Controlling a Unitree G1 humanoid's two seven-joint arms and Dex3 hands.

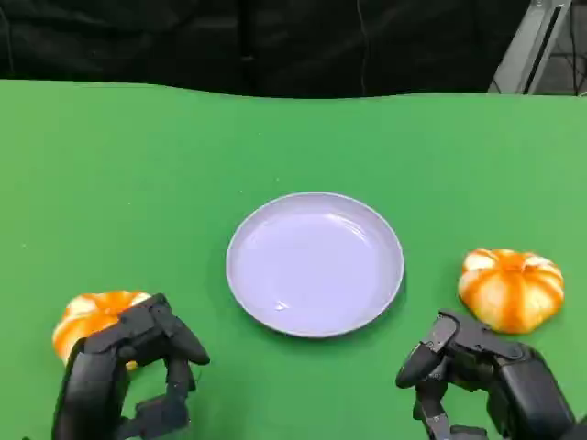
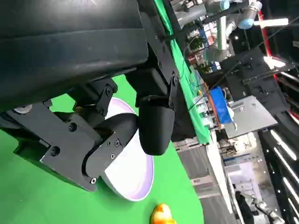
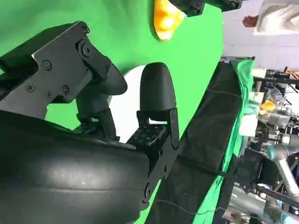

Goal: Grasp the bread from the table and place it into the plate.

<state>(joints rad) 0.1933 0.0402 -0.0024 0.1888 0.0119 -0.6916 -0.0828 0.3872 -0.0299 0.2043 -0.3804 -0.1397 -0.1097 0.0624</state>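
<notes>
Table: big green surface [image 1: 138,165] taking up most of the head view, dark backdrop behind it.
Plate: pale lavender round plate [image 1: 315,264] sitting flat near the middle of the table, nothing in it. It also peeks out behind the fingers in the left wrist view [image 2: 133,172].
Left hand: black hand [image 1: 128,371] at the lower left, hovering just in front of the left bread, fingers nearly closed and nothing in them, so it's empty.
Right hand: black hand [image 1: 481,376] at the lower right, near the right bread but not touching it, fingers nearly closed, holding nothing.
Right bread: orange and white pumpkin-shaped bun [image 1: 511,289] on the table to the right of the plate, well clear of its rim.
Left bread: same kind of bun [image 1: 87,316] on the table left of the plate, partly hidden behind the left hand.
</notes>
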